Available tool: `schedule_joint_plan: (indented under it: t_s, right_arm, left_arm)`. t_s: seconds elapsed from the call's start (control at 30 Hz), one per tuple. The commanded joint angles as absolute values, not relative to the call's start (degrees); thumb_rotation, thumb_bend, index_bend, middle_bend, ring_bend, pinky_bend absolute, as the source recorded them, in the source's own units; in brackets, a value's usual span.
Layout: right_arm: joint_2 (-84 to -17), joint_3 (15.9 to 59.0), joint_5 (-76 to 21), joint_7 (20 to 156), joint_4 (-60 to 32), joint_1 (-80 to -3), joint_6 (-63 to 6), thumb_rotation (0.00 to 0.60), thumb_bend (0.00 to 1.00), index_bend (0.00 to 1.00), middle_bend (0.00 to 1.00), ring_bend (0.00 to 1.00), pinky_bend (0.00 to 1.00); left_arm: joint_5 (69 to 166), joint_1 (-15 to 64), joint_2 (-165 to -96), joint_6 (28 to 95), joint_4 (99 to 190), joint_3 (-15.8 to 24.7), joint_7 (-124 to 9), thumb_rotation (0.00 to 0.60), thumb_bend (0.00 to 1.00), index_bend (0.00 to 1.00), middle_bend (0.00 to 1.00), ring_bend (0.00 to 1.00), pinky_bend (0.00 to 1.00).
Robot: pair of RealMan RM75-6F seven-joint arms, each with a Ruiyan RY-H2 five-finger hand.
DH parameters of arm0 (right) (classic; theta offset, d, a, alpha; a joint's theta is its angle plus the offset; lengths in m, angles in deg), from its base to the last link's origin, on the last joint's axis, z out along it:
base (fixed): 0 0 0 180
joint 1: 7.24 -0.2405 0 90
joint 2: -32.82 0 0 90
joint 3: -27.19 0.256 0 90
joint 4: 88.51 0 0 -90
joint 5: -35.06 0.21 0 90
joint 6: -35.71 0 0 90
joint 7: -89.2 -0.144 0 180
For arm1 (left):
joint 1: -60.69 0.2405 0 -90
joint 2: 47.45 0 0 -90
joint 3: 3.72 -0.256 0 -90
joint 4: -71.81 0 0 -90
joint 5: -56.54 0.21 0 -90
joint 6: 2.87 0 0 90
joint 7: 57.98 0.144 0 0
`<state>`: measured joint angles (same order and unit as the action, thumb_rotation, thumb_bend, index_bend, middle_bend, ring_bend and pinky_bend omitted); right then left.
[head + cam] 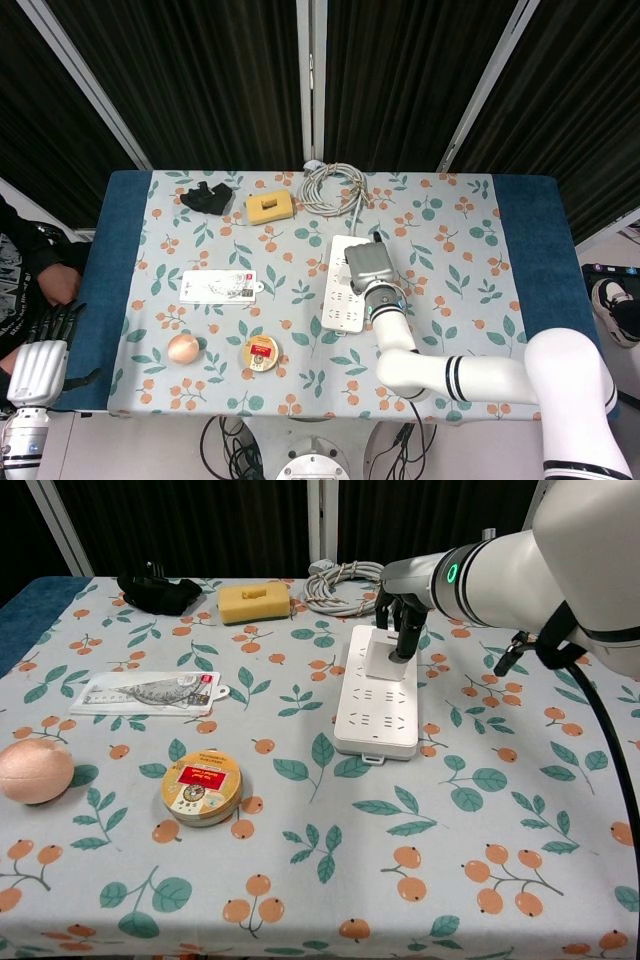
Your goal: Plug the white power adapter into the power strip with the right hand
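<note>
- I am pressing the white power adapter [385, 658] into the power strip [375, 715]; my right hand [402, 620] fingers hold it.
- Next, I should check seating, then release.

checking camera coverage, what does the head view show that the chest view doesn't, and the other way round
Only the head view shows the left hand beside the table's left edge, off the cloth.

Only the chest view shows the right hand's fingers from the side, on the white power adapter sitting on the far end of the power strip; from overhead the hand's back covers that contact.

Both show the power strip, coiled cable, yellow sponge, black object, flat packet, round tin and pinkish ball.
</note>
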<state>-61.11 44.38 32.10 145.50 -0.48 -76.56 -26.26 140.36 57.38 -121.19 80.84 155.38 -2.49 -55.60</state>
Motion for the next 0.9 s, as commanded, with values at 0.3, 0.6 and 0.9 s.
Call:
schedule_joint_plan:
  t_s: [0.3,0.6,0.9]
  right_arm:
    - [-59.3,43.9,31.7,144.8,1.6,-75.8,-25.6,0.6,0.37,0.19,0.4,0.22,0.0]
    - [-56.5,42.7,31.7,144.7,4.5,-75.1,-25.0,0.6,0.33,0.05,0.28,0.1,0.0]
    - [-48.3,43.0,20.4,134.4,14.9,-68.8,-25.8,0.6,0.32,0.07,0.29,0.07,0.0]
  left_arm:
    - [140.3,57.1,-120.9,80.7,155.9,-2.3,-55.1,0.6,0.0,0.08,0.03,0.0,0.0]
    - [140.5,56.8,-120.5,80.7,156.9,-2.1,-54.1,0.6,0.0,0.08,0.03,0.0,0.0]
    - [140.5,56.9,-119.9,81.1,158.2,-2.1,-52.9,0.6,0.0,0.08,0.03,0.0,0.0]
